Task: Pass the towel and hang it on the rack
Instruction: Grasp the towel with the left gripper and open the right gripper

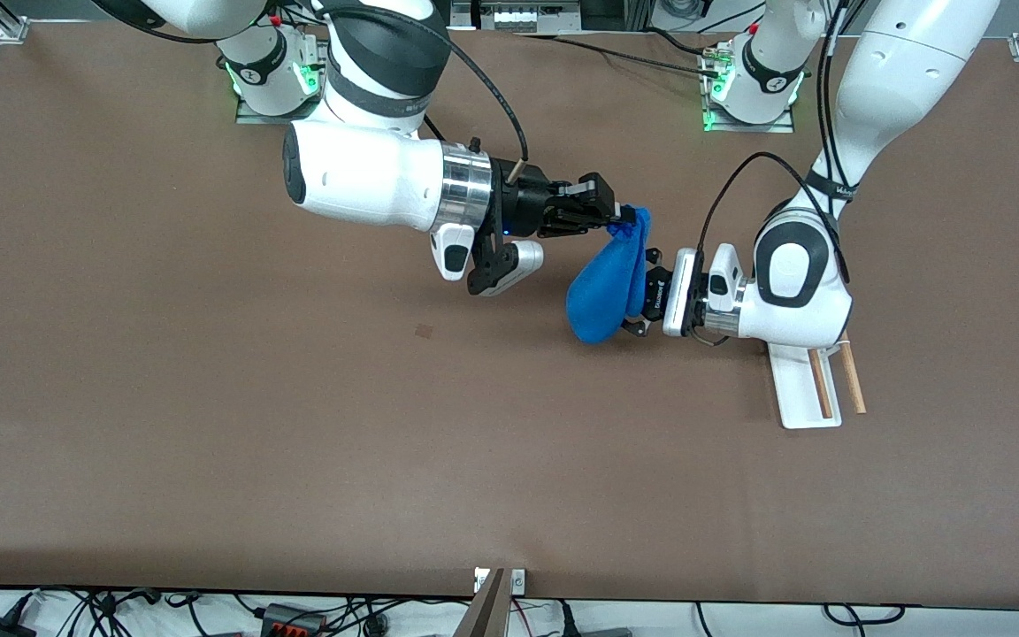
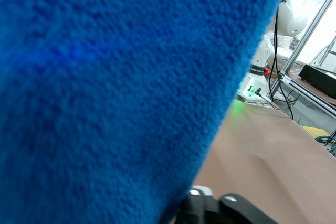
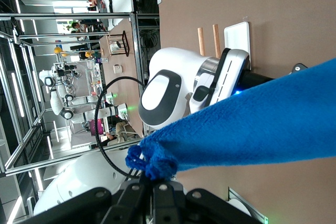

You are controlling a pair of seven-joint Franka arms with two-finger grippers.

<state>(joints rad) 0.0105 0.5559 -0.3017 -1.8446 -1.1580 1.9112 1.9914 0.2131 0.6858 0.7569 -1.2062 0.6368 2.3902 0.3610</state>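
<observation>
Mid-handoff, centre-right of the front frame: right gripper [image 1: 620, 217] has its jaws clamped on the bunched top corner of the towel [image 1: 605, 287], which hangs as a blue bag above the bench [image 1: 209, 442], clear of it as far as I can judge. Right wrist view confirms the pinch, towel [image 3: 252, 129] stretched away from the jaws. Left gripper [image 1: 638, 305] sits against the towel's lower half from the left arm's end; jaws look spread around the cloth, top finger showing above it and the lower below, not yet closed on it, I judge. Left wrist view is nearly all towel [image 2: 115, 93]. Rack [image 1: 815, 385] stands on the bench at right of the front frame, partly under the left arm's wrist, two wooden rods bare. Done: towel lifted and presented. Left: left jaws close, right lets go, carry to rack, drape over rods. In the way: the left arm's own wrist covers the rack's upper end, so it must back off and reorient. Small dark mark [image 1: 424, 331] on bench, harmless.
</observation>
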